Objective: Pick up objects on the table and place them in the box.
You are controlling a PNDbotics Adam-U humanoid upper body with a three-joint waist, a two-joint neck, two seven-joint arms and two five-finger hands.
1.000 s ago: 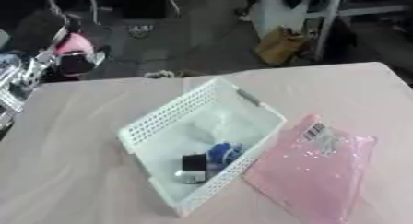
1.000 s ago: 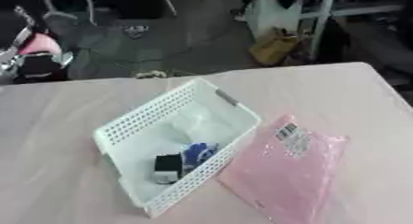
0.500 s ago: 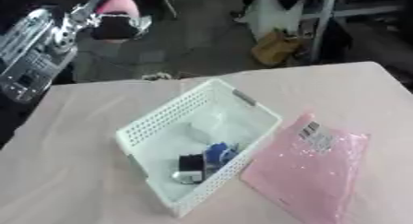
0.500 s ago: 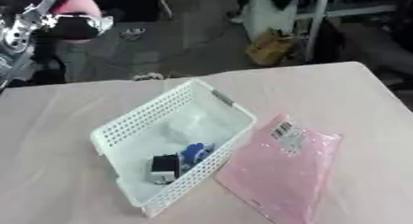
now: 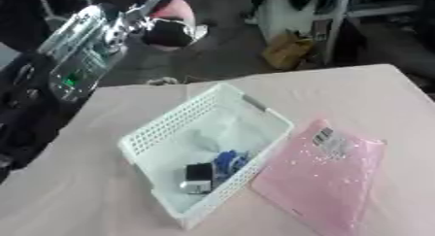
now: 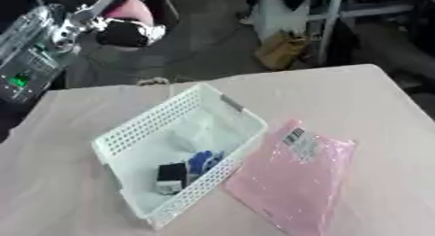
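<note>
A pink packet (image 5: 319, 177) is lying at 5 o'clock on the pale pink table (image 5: 374, 94), touching the white basket (image 5: 136, 138), which is serving as the box and already holding 2 small items. A carry is apparently being made: the left hand (image 5: 166, 28), raised at 11 o'clock, is curled around a pink object (image 5: 174, 9). Lowering over the basket is called for next. A dim, cluttered room is lying beyond.

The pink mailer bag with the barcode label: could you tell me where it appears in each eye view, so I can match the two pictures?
Left eye view: the pink mailer bag lies lower right, flat on the table, beside the white basket's right wall.
Right eye view: it sits nearer the lower centre, again along that wall.
Shared landmark: the white basket, holding a small black and blue item.
</note>
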